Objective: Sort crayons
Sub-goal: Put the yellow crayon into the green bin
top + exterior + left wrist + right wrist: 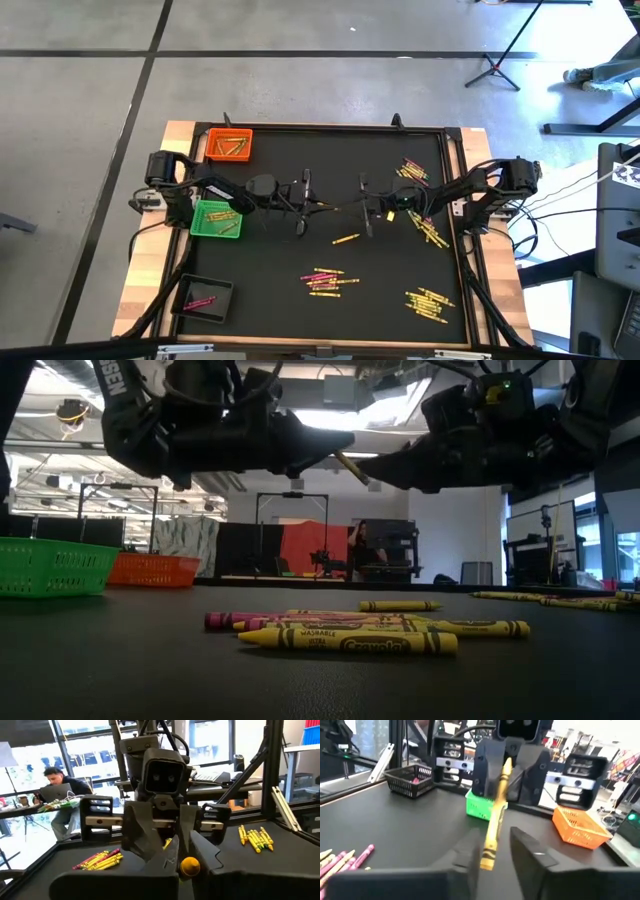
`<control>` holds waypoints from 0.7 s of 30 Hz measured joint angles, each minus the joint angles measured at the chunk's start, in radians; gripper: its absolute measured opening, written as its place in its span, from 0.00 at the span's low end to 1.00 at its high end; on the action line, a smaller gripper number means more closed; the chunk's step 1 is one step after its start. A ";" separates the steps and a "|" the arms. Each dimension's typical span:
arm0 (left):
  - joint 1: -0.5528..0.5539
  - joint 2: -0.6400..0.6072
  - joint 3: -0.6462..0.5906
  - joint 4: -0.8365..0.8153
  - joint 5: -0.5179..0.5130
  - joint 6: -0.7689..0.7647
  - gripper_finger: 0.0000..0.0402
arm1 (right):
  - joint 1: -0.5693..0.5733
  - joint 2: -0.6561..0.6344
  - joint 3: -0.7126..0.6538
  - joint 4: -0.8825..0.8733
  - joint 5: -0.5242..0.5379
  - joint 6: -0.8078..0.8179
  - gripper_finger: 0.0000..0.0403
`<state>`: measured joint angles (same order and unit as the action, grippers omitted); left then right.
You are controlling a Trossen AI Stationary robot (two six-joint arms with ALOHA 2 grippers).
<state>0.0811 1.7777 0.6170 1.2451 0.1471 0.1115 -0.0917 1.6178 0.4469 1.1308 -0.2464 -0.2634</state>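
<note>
We see a slim paper-wrapped orange-gold crayon (496, 815) held in mid-air above the matte black mat (270, 260). The left gripper (506, 775) is clamped on its tip; the right gripper (492, 851) stands parted around its base.

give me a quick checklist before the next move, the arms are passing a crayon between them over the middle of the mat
1. Left gripper shut on the orange-gold crayon: ok.
2. Right gripper let go: ok, its fingers stand apart on either side of the crayon.
3. Crayon clear of the mat: ok, it hangs in the air in the low view.
4. Orange tray within the left arm's side: ok, behind the green tray.
5. Crayon colour matches the orange tray's contents: cannot tell.
6. Loose crayons under the grippers: ok, the nearest lone yellow crayon lies off to the side.
</note>
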 joint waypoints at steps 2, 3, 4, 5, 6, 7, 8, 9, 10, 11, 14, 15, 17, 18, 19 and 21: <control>0.000 -0.033 0.000 -0.076 -0.004 0.002 0.01 | 0.000 -0.004 0.000 -0.005 0.007 -0.004 0.35; 0.000 -0.052 0.000 -0.119 -0.010 0.006 0.01 | 0.000 -0.009 0.000 -0.014 0.011 -0.004 0.39; 0.000 -0.073 0.000 -0.170 -0.022 0.015 0.01 | 0.000 -0.012 0.000 -0.013 0.019 -0.004 0.42; 0.000 -0.105 0.000 -0.237 -0.036 0.028 0.01 | 0.000 -0.019 0.000 -0.013 0.024 -0.005 0.45; 0.000 -0.141 -0.001 -0.309 -0.052 0.044 0.01 | 0.000 -0.029 0.000 -0.018 0.030 -0.005 0.47; 0.000 -0.177 0.000 -0.377 -0.072 0.060 0.01 | 0.000 -0.039 0.000 -0.026 0.037 -0.005 0.49; 0.000 -0.213 0.001 -0.450 -0.094 0.076 0.01 | 0.000 -0.050 0.000 -0.039 0.042 -0.005 0.50; 0.000 -0.255 0.001 -0.539 -0.114 0.086 0.01 | 0.000 -0.058 0.000 -0.054 0.049 -0.005 0.52; -0.001 -0.297 0.000 -0.625 -0.131 0.097 0.01 | 0.000 -0.067 0.000 -0.071 0.060 -0.005 0.52; -0.004 -0.341 0.000 -0.709 -0.143 0.102 0.01 | 0.000 -0.079 0.000 -0.093 0.072 -0.005 0.53; -0.016 -0.490 0.000 -0.936 -0.185 0.101 0.01 | 0.000 -0.105 0.000 -0.128 0.099 -0.005 0.53; -0.022 -0.534 0.000 -1.006 -0.203 0.098 0.01 | 0.000 -0.108 0.000 -0.142 0.103 -0.005 0.53; -0.035 -0.617 0.000 -1.158 -0.244 0.068 0.01 | 0.000 -0.108 0.000 -0.172 0.107 -0.005 0.53; -0.039 -0.656 0.000 -1.232 -0.255 0.053 0.01 | 0.000 -0.108 0.000 -0.181 0.107 -0.004 0.53; -0.043 -0.698 0.000 -1.303 -0.264 0.033 0.01 | 0.000 -0.108 0.000 -0.186 0.107 -0.004 0.53; -0.049 -0.775 0.000 -1.439 -0.275 -0.019 0.01 | 0.000 -0.108 0.000 -0.194 0.107 -0.004 0.53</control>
<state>0.0318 1.0028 0.6167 -0.1938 -0.1282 0.0926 -0.0917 1.5097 0.4473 0.9365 -0.1394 -0.2676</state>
